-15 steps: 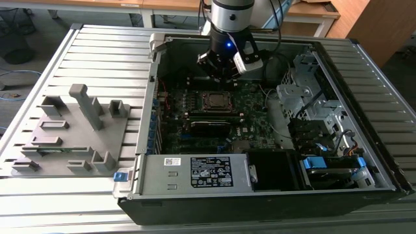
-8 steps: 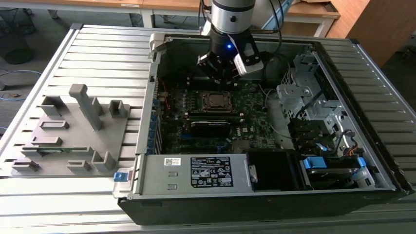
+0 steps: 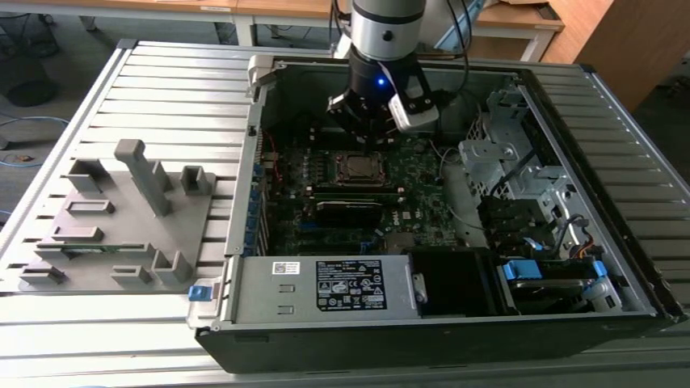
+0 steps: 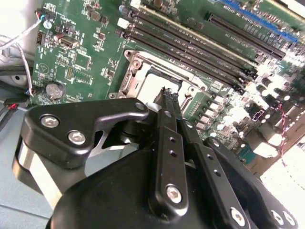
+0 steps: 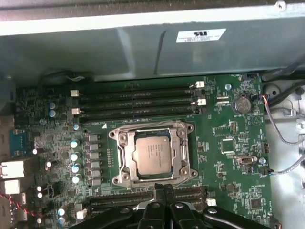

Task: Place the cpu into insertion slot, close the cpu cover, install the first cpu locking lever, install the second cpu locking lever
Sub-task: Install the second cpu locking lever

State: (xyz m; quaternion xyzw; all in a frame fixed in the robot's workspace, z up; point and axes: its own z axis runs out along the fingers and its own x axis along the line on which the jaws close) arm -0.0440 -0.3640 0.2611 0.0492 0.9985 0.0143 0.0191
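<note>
Grey-brown cpu (image 5: 151,155) seated inside cpu cover (image 5: 153,132), gripper (image 5: 164,191) just beside.

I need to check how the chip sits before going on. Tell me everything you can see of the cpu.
The cpu is a small flat square chip with a dull grey metal top bearing faint print. In the first wrist view it lies flat in the socket on the green motherboard, and the silvery cpu cover frames it, its window leaving the top bare. Rows of dark memory slots run along two sides of the socket. The gripper sits shut just beside the socket, not touching the chip.
</note>
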